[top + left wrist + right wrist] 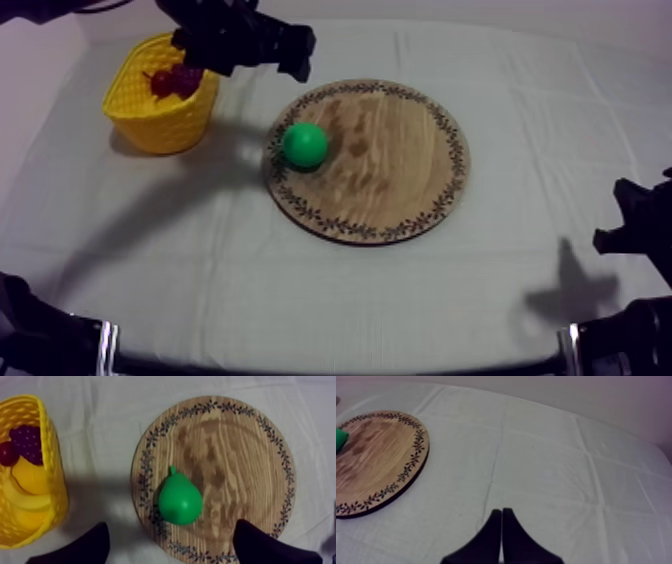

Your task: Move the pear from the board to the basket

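Observation:
A green pear (304, 144) lies on the left part of the round wooden board (400, 170). In the left wrist view the pear (180, 498) sits near the board's (240, 451) rim, stem pointing away. My left gripper (171, 525) hovers above it, open, its fingers (85, 546) spread wide to either side of the pear. From the top, the left gripper (290, 55) hangs between the yellow basket (160, 125) and the board. My right gripper (501, 513) is shut on nothing, low over the cloth to the right of the board (381, 461).
The basket (52, 486) stands left of the board and holds a bunch of grapes (27, 441), a small red fruit (6, 453) and a banana (30, 481). The right arm (635, 225) rests at the table's right edge.

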Controlling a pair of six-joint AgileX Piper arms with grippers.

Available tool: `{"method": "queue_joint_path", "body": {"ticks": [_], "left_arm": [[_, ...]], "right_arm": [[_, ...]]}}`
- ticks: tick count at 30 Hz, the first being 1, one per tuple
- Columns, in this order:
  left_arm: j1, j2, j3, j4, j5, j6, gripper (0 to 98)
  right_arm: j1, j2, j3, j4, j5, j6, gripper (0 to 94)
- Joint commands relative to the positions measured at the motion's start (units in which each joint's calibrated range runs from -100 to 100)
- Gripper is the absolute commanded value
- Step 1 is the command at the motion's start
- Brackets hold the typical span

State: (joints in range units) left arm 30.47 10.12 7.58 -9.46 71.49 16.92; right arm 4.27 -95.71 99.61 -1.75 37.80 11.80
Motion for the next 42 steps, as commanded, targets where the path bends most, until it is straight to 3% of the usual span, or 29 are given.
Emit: {"method": "queue_joint_path", "body": {"ticks": [1,23,31,42], "left_arm": [[0.0,0.5,0.2,0.07,0.1,0.2,94.0],[-0.5,15.4,-2.9,2.83,-1.0,0.8,92.9],[0.3,20.4,-6.3,4.88,4.3,0.2,93.9],[0.6,26.2,-11.6,5.85,6.3,-0.1,92.6]], "right_arm": [[0.0,0.0,0.1,0.0,-0.1,0.0,0.5],[0.0,0.0,0.1,0.0,-0.1,0.0,0.5],[0.0,0.0,0.1,0.0,-0.1,0.0,0.5],[0.0,0.0,0.1,0.0,-0.1,0.0,0.5]]}}
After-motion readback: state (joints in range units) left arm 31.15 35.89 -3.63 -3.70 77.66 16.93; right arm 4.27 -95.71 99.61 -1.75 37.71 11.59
